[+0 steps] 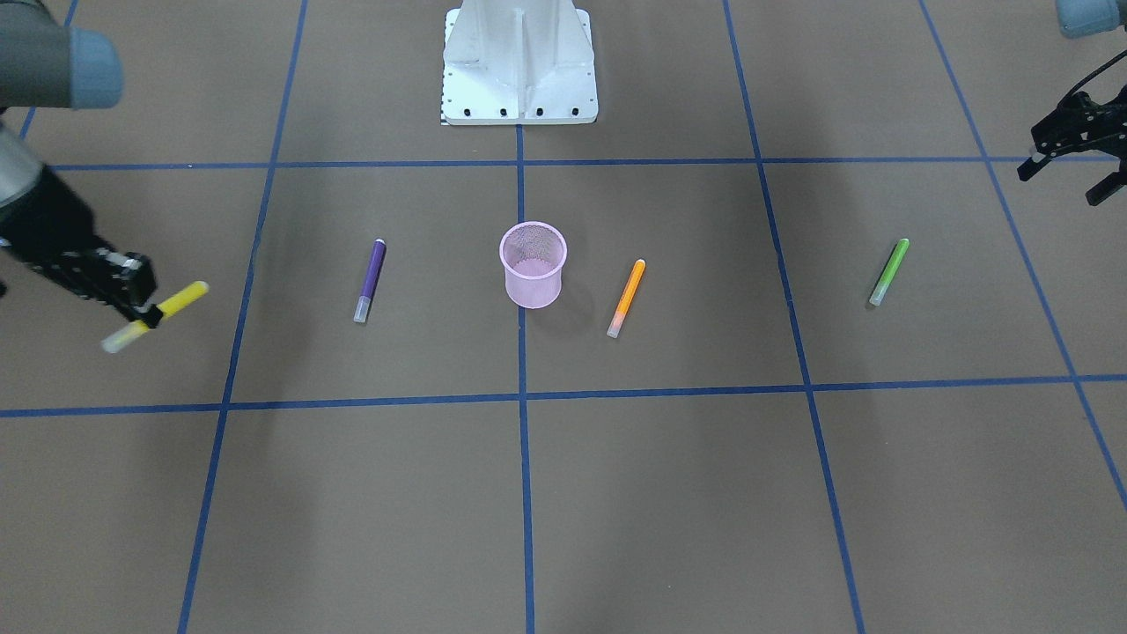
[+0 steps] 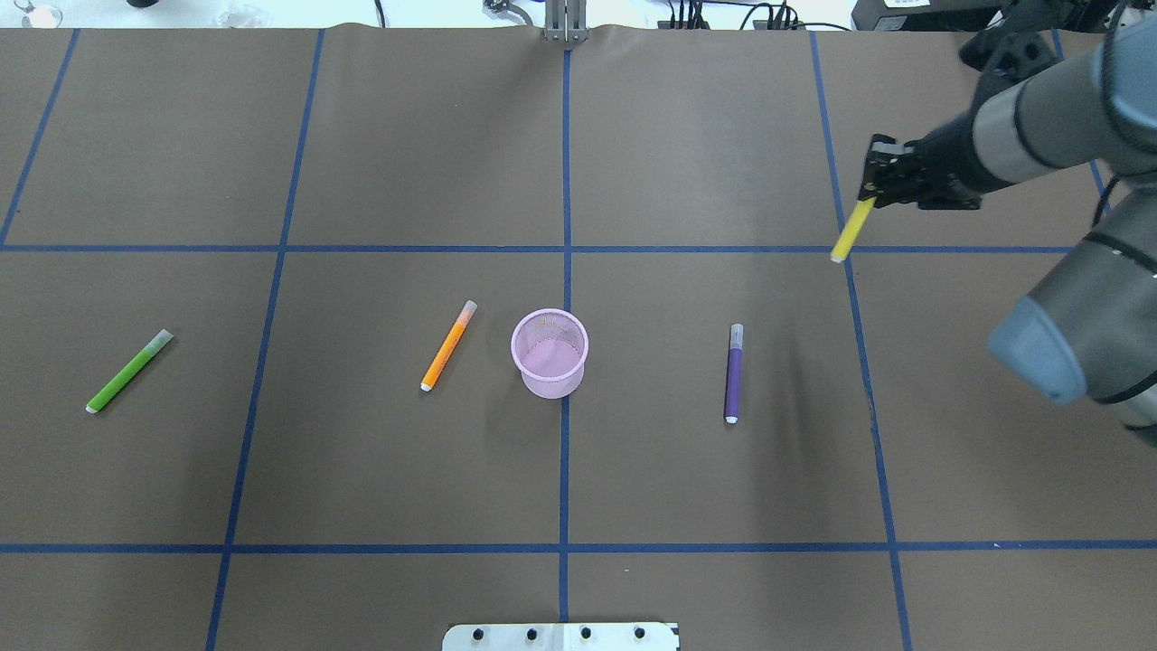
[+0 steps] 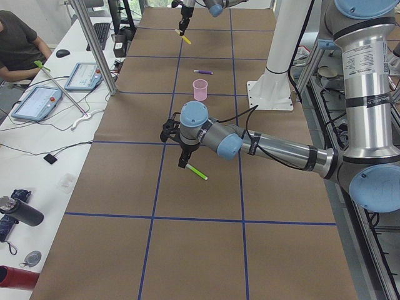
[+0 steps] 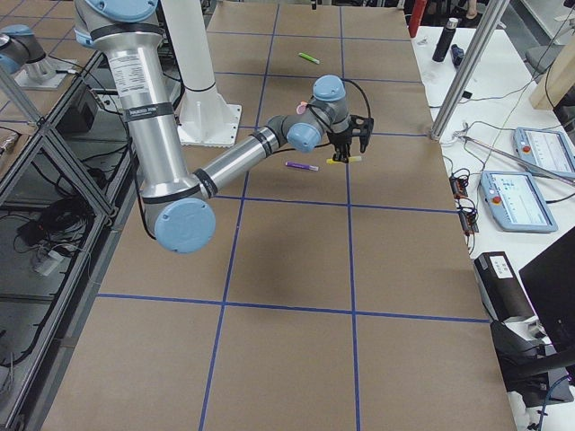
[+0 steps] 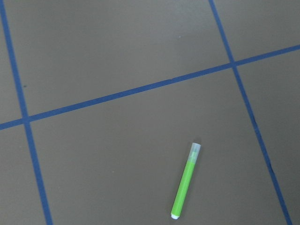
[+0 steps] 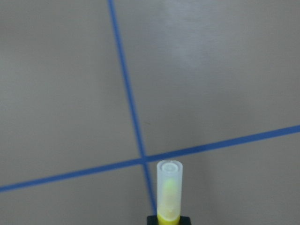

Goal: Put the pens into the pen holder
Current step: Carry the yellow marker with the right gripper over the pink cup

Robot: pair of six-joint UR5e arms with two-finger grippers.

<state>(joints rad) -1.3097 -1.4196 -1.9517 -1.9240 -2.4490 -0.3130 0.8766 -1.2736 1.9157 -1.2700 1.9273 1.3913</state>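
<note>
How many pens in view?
4: purple pen right of the pen holder, orange pen left of it, green pen far left, yellow pen in the right gripper. None seem hidden.

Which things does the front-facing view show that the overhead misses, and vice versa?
Only front-facing: the left gripper, open, near that view's right edge. Only overhead: cables past the table's far edge. Both: the right gripper shut on the yellow pen, with the purple pen, orange pen and green pen lying flat either side of the empty pen holder.
</note>
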